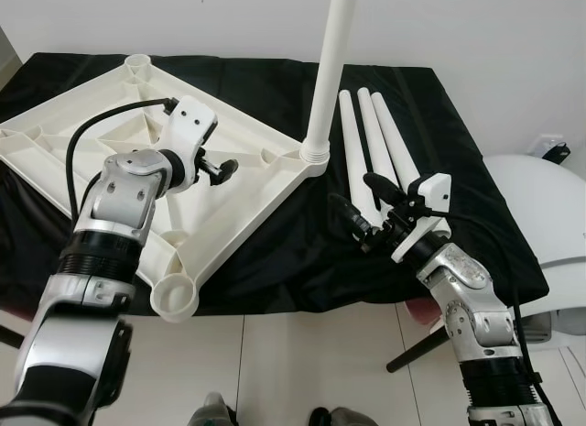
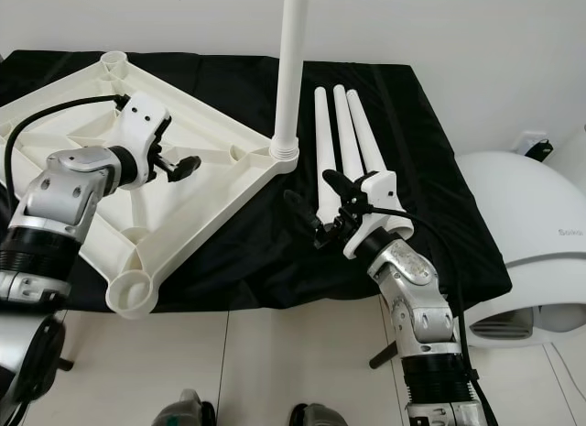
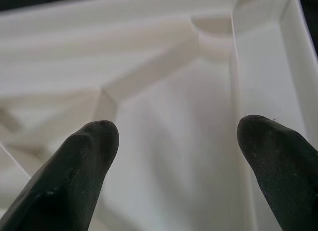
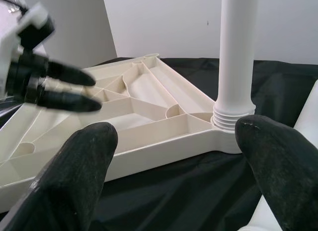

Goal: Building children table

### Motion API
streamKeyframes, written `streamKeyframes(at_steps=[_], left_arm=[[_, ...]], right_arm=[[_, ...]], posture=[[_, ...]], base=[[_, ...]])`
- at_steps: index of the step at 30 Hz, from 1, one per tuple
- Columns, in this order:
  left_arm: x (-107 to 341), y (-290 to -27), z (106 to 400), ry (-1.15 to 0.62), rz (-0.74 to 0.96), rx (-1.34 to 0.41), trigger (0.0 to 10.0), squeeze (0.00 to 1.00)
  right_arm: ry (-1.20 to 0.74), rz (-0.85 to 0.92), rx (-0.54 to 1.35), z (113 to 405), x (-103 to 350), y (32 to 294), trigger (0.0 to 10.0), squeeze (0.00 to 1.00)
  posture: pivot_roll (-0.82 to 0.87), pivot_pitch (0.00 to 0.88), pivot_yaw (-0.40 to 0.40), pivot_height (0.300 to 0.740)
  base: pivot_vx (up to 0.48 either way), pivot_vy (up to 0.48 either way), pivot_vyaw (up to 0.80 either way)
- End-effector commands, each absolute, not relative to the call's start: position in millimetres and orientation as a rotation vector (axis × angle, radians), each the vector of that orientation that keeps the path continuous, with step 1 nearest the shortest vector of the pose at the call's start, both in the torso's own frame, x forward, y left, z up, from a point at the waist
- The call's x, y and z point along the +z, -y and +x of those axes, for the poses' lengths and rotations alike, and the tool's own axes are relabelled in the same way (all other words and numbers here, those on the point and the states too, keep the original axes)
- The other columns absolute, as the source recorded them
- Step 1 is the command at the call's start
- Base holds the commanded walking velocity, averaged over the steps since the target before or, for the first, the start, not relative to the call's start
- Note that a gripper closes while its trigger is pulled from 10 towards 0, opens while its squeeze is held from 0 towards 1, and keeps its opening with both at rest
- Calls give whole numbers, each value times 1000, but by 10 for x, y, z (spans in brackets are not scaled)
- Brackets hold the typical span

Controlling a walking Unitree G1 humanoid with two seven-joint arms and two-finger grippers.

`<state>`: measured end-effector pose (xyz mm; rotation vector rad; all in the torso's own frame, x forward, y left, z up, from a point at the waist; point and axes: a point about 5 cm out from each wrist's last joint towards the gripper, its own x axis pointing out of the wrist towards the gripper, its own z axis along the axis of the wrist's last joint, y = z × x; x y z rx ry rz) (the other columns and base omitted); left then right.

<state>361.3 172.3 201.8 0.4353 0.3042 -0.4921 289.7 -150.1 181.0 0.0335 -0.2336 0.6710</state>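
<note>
The white children's table top [image 1: 252, 137] lies upside down, ribs up, on a black cloth [image 1: 284, 252]. One white leg [image 1: 330, 69] stands upright in its right corner socket. Three loose white legs [image 1: 374, 137] lie side by side on the cloth to the right of it. The near corner socket [image 1: 174, 298] holds no leg. My left gripper [image 1: 222, 168] hovers over the ribbed underside, open, with nothing between its fingers [image 3: 84, 156]. My right gripper [image 1: 363, 206] is open well above the cloth, over the near ends of the loose legs, and points toward the upright leg [image 4: 237, 57].
The cloth-covered work table ends at its front edge just before my arms, with tiled floor [image 1: 302, 353] below. A white rounded appliance [image 1: 540, 206] stands on the floor at the right. A dark slanted furniture leg [image 1: 417, 348] shows under the right front corner.
</note>
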Motion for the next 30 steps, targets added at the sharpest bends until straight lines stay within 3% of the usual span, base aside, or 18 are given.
streamKeyframes(at_steps=[1, 13, 26, 27, 30], left_arm=[[1933, -1727, 3550, -353, 459, -528, 10000, 0], [1650, -1709, 3221, -447, 480, -733, 10000, 0], [1337, -1761, 3234, -597, 488, -636, 10000, 0], [1307, -1762, 3245, -611, 470, -616, 0, 0], [1301, -1731, 3297, -615, 435, -580, 0, 0]], right_arm=[[225, 36, 679, 2907, 1805, 1497, 10000, 0], [228, 29, 700, 2970, 1837, 1485, 10000, 0], [232, 24, 701, 2969, 1853, 1486, 10000, 0], [233, 22, 700, 2964, 1854, 1488, 10000, 0], [231, 20, 696, 2951, 1848, 1500, 10000, 0]], posture=[[3, 60, -7, 740], [15, 56, -27, 740], [4, 52, -26, 740], [-6, 52, -23, 740], [-10, 49, -18, 740]], base=[[0, 0, 0], [0, 0, 0], [0, 0, 0], [0, 0, 0], [0, 0, 0]])
